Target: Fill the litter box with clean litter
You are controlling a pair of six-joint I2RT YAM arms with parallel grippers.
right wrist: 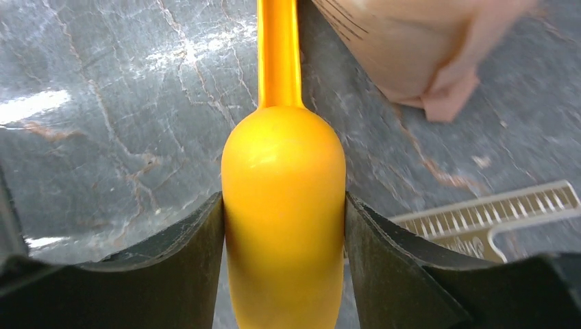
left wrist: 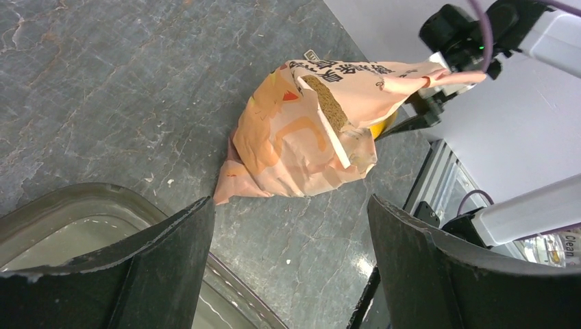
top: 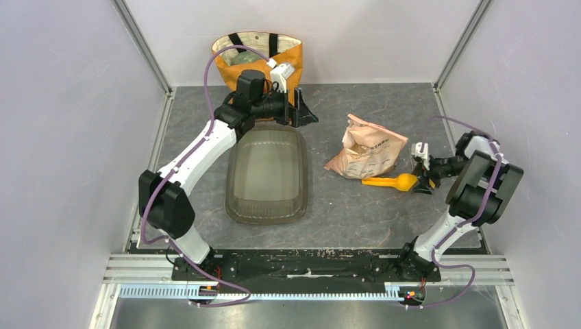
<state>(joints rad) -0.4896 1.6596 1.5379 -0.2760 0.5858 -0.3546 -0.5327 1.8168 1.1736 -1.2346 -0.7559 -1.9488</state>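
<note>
The litter box (top: 230,199), a smoky translucent tray, lies left of centre with nothing in it; its corner rim (left wrist: 82,195) shows in the left wrist view. My left gripper (top: 305,113) (left wrist: 291,260) hangs open over the tray's far right corner, nothing between its fingers. A crinkled pinkish-tan bag (top: 366,151) (left wrist: 301,137) lies to the right; grainy tan stuff in its torn mouth (left wrist: 330,103) looks like the clean litter. My right gripper (top: 419,179) (right wrist: 284,233) is shut on the bowl of an orange scoop (top: 394,181) (right wrist: 282,171), whose handle points toward the tray.
An orange tote bag (top: 257,58) stands against the back wall behind the left gripper. The bag lies just behind the scoop handle. A metal rail runs along the near table edge (top: 308,264); white walls close in both sides.
</note>
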